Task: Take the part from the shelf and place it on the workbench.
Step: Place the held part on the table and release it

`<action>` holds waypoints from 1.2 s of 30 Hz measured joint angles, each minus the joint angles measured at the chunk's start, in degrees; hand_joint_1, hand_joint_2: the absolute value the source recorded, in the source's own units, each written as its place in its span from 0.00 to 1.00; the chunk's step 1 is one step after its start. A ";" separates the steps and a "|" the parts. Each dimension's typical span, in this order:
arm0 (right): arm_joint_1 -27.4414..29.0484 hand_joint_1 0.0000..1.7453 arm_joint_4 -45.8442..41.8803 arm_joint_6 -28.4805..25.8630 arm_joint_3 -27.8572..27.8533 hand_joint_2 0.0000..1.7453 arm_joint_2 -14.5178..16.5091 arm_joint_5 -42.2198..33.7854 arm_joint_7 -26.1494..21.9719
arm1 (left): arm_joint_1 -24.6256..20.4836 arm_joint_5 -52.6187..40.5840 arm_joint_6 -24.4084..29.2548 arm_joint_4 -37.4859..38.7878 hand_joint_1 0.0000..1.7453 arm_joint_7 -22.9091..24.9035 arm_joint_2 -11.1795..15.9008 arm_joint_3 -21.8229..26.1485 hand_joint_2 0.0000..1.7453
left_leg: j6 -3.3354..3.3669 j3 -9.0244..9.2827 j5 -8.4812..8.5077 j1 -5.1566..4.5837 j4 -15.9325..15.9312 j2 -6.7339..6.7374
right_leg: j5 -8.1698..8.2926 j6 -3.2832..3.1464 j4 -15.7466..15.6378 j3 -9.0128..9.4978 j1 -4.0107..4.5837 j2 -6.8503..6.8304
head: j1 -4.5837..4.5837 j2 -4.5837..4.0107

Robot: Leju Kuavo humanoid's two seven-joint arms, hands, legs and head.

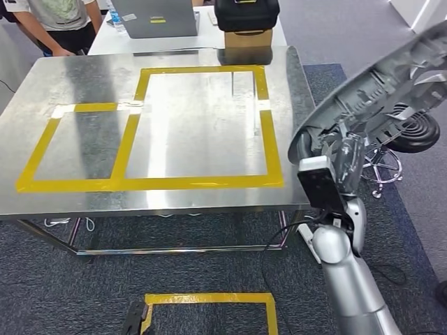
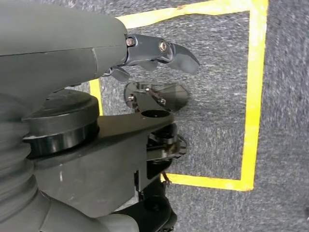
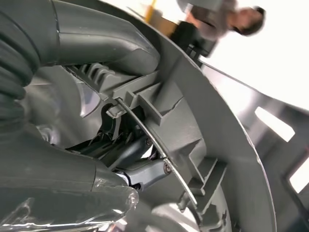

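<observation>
At 3 o'clock the right hand [image 1: 345, 164] grips the grey part [image 1: 379, 77], which rises to 2 o'clock past the workbench [image 1: 158, 202] edge. The left hand [image 2: 156, 72] hangs empty, fingers apart, over carpet.

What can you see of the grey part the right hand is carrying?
The part is a large, curved grey shell, seemingly moulded plastic, with ribs, clips and brackets on its inner face. It is held tilted in the air off the workbench's right edge, above the carpet, not touching the metal top. The right hand grips its lower rim; in the right wrist view, fingers hook behind a thin curved rib. Its far end runs out of frame.
</observation>
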 joint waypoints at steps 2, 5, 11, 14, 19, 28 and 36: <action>-4.23 1.00 6.01 2.02 0.08 1.00 -0.04 0.92 0.92 | -0.15 -0.38 -0.13 0.00 0.00 0.44 0.07 -0.37 1.00 | -0.20 -3.89 -2.58 0.04 7.34 0.05 | 0.01 -0.16 0.01 -0.08 0.05 0.00 | -0.14 0.00; -9.82 1.00 15.04 4.25 0.30 1.00 -0.03 2.35 1.96 | -0.28 -0.83 -0.20 0.00 0.00 1.00 0.11 -0.94 1.00 | 0.00 -4.10 0.51 0.03 6.28 0.09 | 0.01 -0.15 0.03 0.04 0.09 0.00 | -0.23 0.00; -20.40 1.00 31.38 13.24 2.19 1.00 0.39 5.39 2.79 | -0.92 -1.64 -0.50 0.00 0.00 1.62 0.28 -2.00 1.00 | 1.30 1.28 5.28 -0.05 -6.37 0.19 | 0.10 1.26 -0.02 -0.43 0.49 0.02 | -0.27 0.00; -24.59 1.00 38.55 21.49 3.76 1.00 1.50 6.16 4.39 | -1.02 -1.80 -0.77 0.00 0.00 1.92 0.36 -2.46 1.00 | 2.19 1.40 5.46 0.26 -6.65 0.12 | -1.81 2.11 2.98 -2.02 0.38 -0.19 | -0.02 0.00; -29.04 1.00 48.54 28.99 8.01 1.00 4.34 9.22 10.17 | -1.18 -1.94 -1.21 0.00 0.00 2.19 0.39 -3.01 1.00 | 2.65 1.71 5.20 0.34 -6.64 -0.03 | -5.73 2.47 16.00 -8.93 0.32 -0.28 | 0.28 0.00; -30.80 1.00 54.84 28.87 12.61 1.00 8.19 11.80 10.21 | -1.22 -2.47 -1.30 0.00 0.00 2.89 0.22 -3.53 1.00 | 0.37 1.78 4.00 0.24 -5.94 -0.23 | 1.46 0.41 0.01 -1.91 0.53 0.08 | 0.05 0.00; -30.33 1.00 57.39 30.45 14.83 1.00 10.01 14.22 8.12 | -1.19 -2.81 -1.31 0.00 0.00 2.91 0.32 -3.75 1.00 | -1.00 -3.65 1.45 0.68 4.58 0.17 | 1.40 0.00 -0.18 -1.66 0.03 0.12 | -0.38 0.00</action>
